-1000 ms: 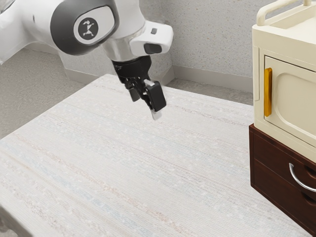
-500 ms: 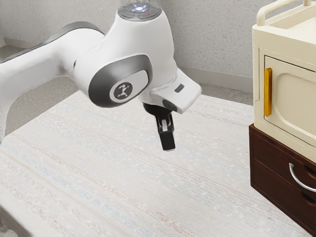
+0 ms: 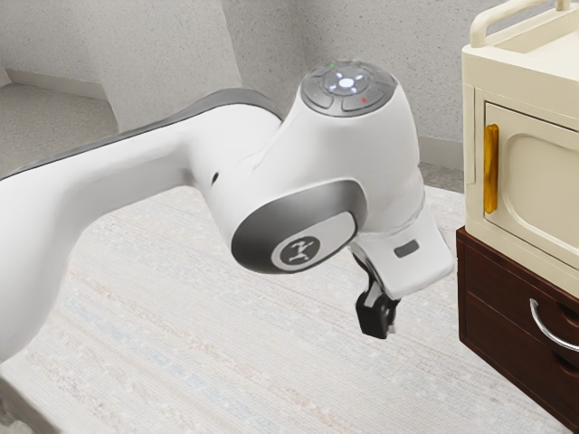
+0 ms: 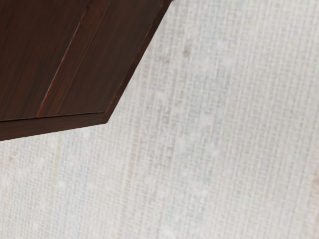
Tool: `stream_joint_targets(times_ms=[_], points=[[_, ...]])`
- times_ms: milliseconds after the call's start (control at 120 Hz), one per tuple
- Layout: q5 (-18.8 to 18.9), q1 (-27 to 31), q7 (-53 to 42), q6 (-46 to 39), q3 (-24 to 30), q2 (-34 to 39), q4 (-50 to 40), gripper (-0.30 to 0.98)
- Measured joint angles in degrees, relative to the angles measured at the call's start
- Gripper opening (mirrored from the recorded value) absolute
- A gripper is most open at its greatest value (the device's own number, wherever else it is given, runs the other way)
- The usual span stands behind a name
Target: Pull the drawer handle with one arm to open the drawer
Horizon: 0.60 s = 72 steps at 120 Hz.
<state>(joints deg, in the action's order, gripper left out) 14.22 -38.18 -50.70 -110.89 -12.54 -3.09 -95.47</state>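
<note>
Bench point(image 3: 226, 362) under all; arm point(image 3: 362, 154) in from exterior view's left, bent, wrist low; pale cabinet point(image 3: 525, 90) on dark chest point(image 3: 479, 334) at exterior view's right; upper drawer point(image 3: 493, 280) shut, front toward exterior view's lower left; handle point(image 3: 537, 323) on that front, silver bow, long axis along drawer's width, slanting down toward exterior view's right, curve bulging outward; hand point(image 3: 378, 332) pointing mostly down above bench, clear of handle, whether open or closed cannot tell
</note>
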Motion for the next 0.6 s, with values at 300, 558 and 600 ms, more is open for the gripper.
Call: stream_joint_targets(times_ms=[300,558,600], points=[[0.8,-11.2,-5.8,-1.3,-0.2,4.4,-2.8,0.69],[1.8,-18.1,-8.9,-1.7,-0.5,2.6,-0.9,0.69],[1.9,-18.7,-9.3,-1.9,-0.5,1.9,-0.7,0.69]])
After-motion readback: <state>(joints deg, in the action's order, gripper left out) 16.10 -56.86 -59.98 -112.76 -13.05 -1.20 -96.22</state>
